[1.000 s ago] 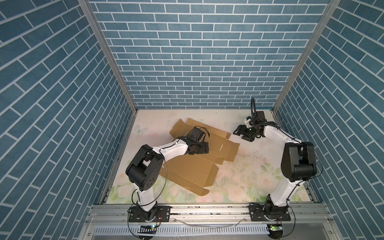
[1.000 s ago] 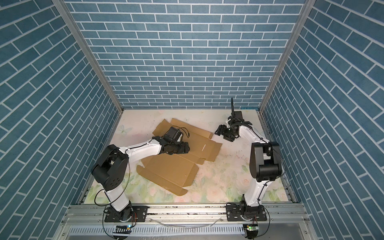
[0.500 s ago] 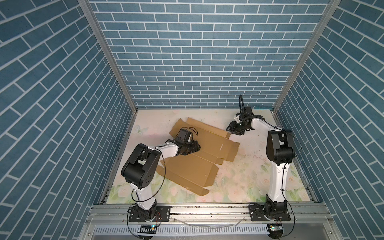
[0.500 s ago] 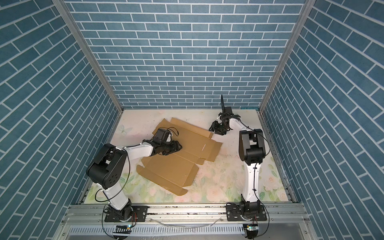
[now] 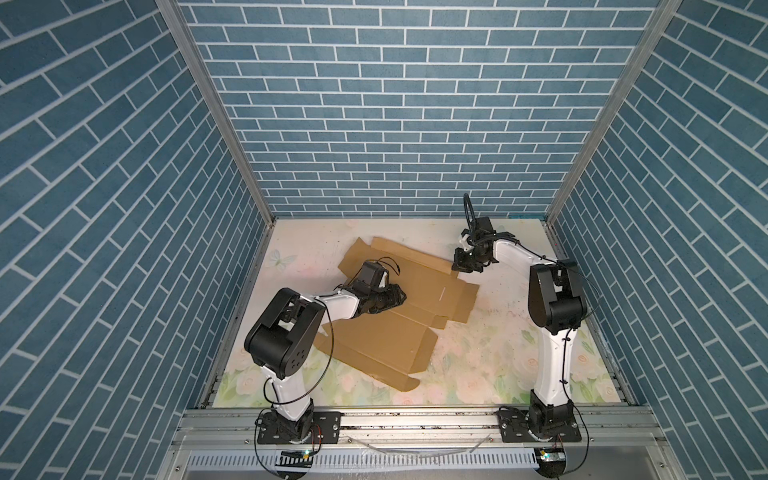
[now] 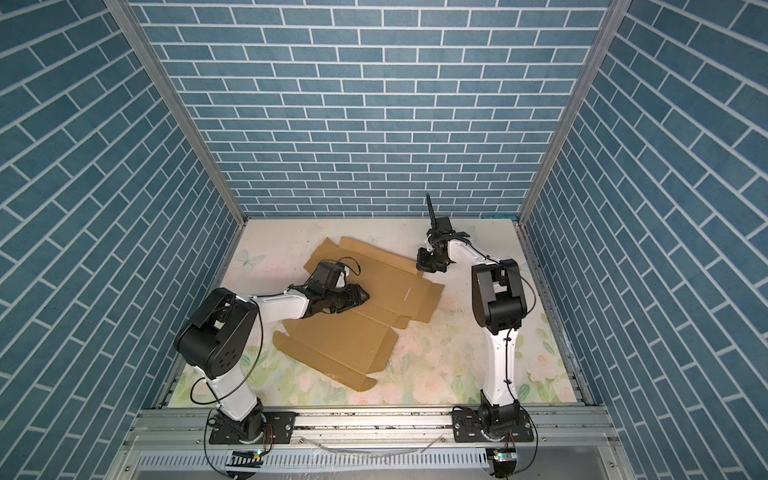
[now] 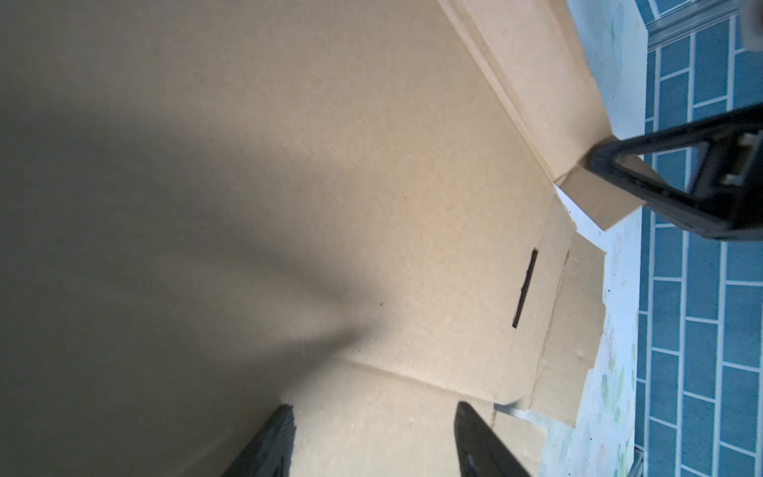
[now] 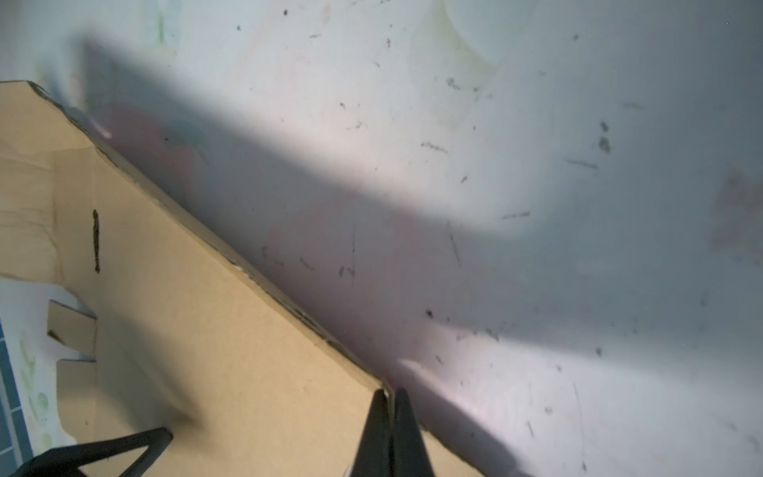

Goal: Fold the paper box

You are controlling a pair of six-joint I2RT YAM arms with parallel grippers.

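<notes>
The paper box [image 5: 374, 340] [image 6: 345, 340] lies as a flat tan cardboard sheet with creases and flaps on the table, seen in both top views. My left gripper [image 5: 399, 297] [image 6: 361, 297] rests low over the sheet's middle panel. In the left wrist view it [image 7: 371, 409] stands open, with bare cardboard [image 7: 289, 165] between its fingers. My right gripper [image 5: 461, 268] [image 6: 424, 268] is at the sheet's far right corner. In the right wrist view it [image 8: 389, 394] is shut on the raised edge of that corner flap [image 8: 206, 351].
A floral mat [image 5: 478, 353] covers the table. Blue brick walls [image 5: 395, 124] enclose it on three sides, and a metal rail [image 5: 415, 419] runs along the front. A narrow slot [image 7: 524, 289] is cut in the cardboard near the right flaps.
My right gripper came down to the sheet's far right corner and closed on its edge. My left gripper narrowed somewhat and shifted a little on the middle panel.
</notes>
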